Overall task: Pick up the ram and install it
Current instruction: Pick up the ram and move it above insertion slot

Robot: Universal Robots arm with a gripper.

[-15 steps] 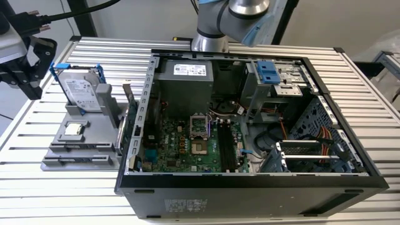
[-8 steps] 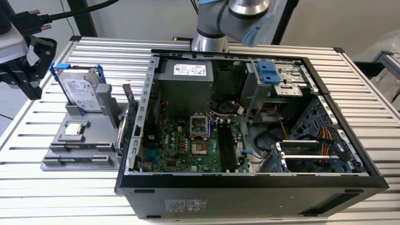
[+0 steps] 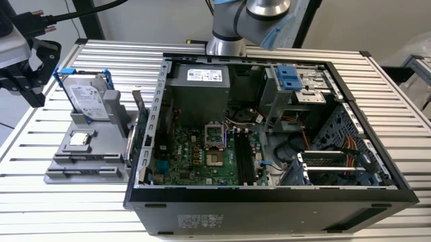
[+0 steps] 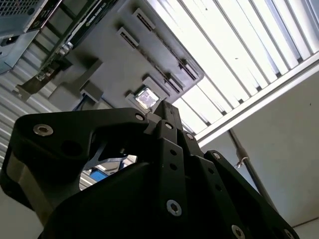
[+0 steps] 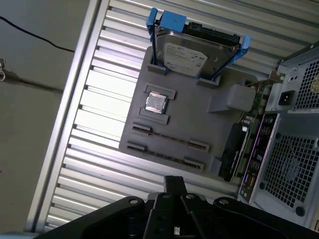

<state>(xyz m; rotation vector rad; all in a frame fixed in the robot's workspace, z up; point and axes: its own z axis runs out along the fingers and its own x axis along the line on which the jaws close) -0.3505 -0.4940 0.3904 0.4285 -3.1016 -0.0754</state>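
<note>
Counted: one computer case point(image 3: 269, 206), one hard drive point(image 5: 187, 55), one grey holder tray point(image 5: 189, 119), one processor chip point(image 5: 155, 103), one upright card point(image 5: 232, 152)

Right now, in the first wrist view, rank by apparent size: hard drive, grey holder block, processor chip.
Largest to smallest:
1. grey holder block
2. hard drive in its blue frame
3. processor chip
The gaps are wide, so nearness to the camera does not blur the order.

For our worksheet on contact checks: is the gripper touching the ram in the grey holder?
Apart. In the first wrist view the gripper ends short of the ram, with grey holder and table slats showing between them.
</note>
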